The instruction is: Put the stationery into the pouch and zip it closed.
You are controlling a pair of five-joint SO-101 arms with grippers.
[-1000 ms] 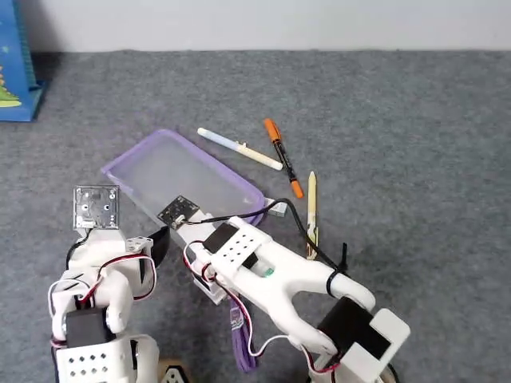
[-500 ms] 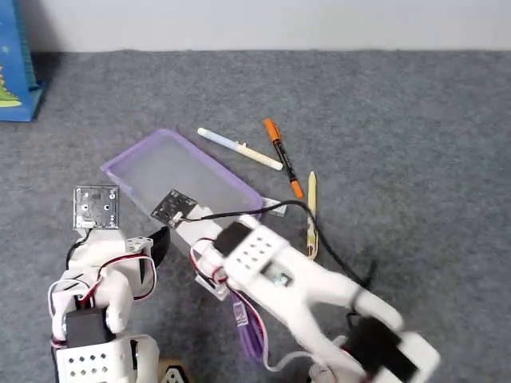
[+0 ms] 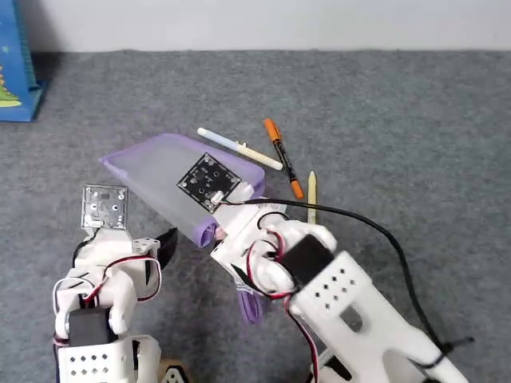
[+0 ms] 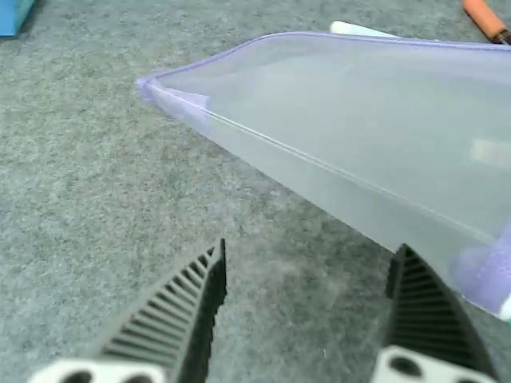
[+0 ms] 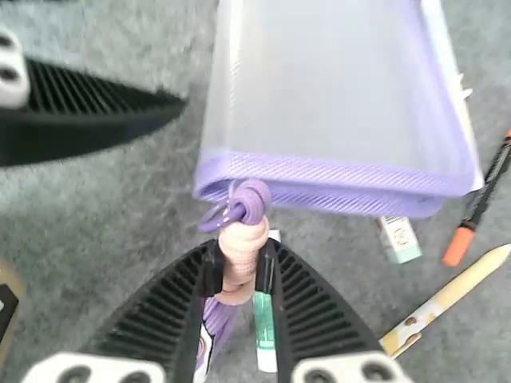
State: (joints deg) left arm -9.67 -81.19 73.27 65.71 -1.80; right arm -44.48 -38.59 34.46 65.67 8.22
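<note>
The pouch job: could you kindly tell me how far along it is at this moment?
Done: nothing is packed; the pouch looks empty. In hand: the right gripper is shut on the zip pull at the pouch's end, and the left gripper is open beside it. Left: the pen, orange marker and pencil lie outside on the carpet, so all need loading, then zipping.

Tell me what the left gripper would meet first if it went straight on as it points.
Probably the pouch, which lies across the path of the left gripper; depth is unclear, perhaps the carpet first.
</note>
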